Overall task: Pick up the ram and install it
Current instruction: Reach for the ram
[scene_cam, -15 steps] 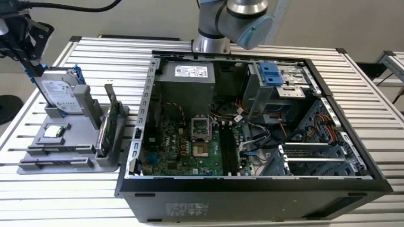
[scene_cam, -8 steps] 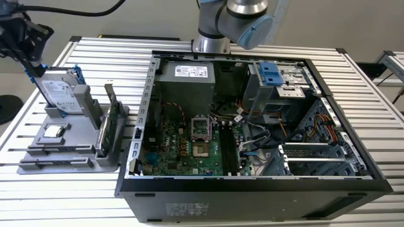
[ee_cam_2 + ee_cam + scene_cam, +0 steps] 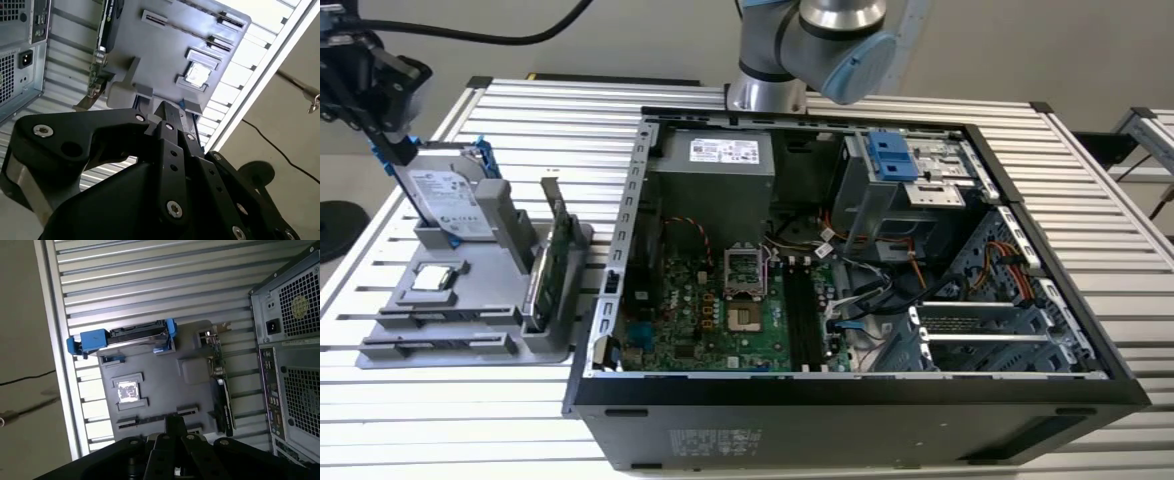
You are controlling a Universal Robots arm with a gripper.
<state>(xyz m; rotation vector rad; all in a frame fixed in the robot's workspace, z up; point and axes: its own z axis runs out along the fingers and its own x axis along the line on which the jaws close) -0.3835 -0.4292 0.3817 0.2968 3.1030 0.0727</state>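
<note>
My black gripper (image 3: 384, 122) hangs high at the exterior view's left, above the far end of the grey parts tray (image 3: 480, 345). Its fingers (image 3: 150, 125) are drawn together on nothing; the ram is still in the tray's holders. A blue strip (image 3: 387, 150) shows just under the gripper in the exterior view. The open computer case (image 3: 607, 300) lies to the exterior view's right, its motherboard memory slots (image 3: 801, 315) facing up and far from the gripper.
On the tray stand a silver hard drive (image 3: 447, 200) in a blue caddy (image 3: 87, 342), a green circuit card (image 3: 554, 260) on edge and a small square chip (image 3: 434, 278). The arm's base (image 3: 767, 60) rises behind the case. Slatted aluminium table (image 3: 400, 440) all around.
</note>
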